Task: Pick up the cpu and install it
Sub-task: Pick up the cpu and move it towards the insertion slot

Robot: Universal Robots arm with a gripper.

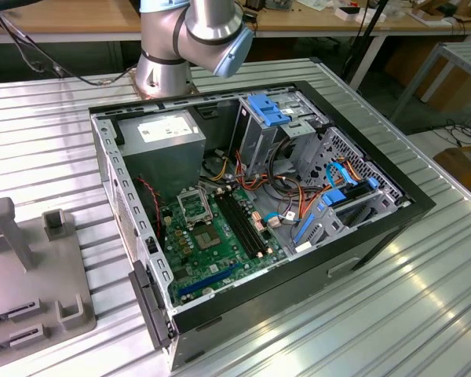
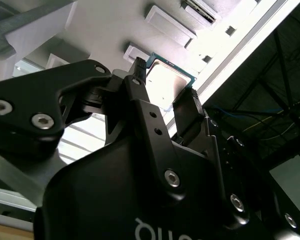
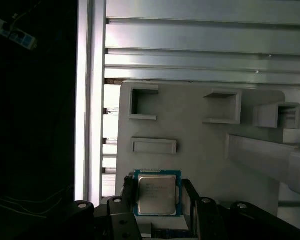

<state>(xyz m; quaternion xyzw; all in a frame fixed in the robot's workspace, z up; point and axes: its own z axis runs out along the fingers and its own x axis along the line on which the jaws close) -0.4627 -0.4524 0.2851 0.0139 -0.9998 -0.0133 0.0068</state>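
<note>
The cpu is a small square chip with a pale metal top and a green rim. It sits over the grey holder plate, between the two black fingers of my gripper. One finger stands at one edge and the other finger at the opposite edge, both right against the chip. The second wrist view shows the cpu held at the fingertips of the gripper. In the exterior view the motherboard's square socket lies in the open computer case.
The grey holder plate with upright posts stands at the exterior view's left on the ribbed metal table. The arm's base rises behind the case. Memory slots, cables and blue drive brackets crowd the case.
</note>
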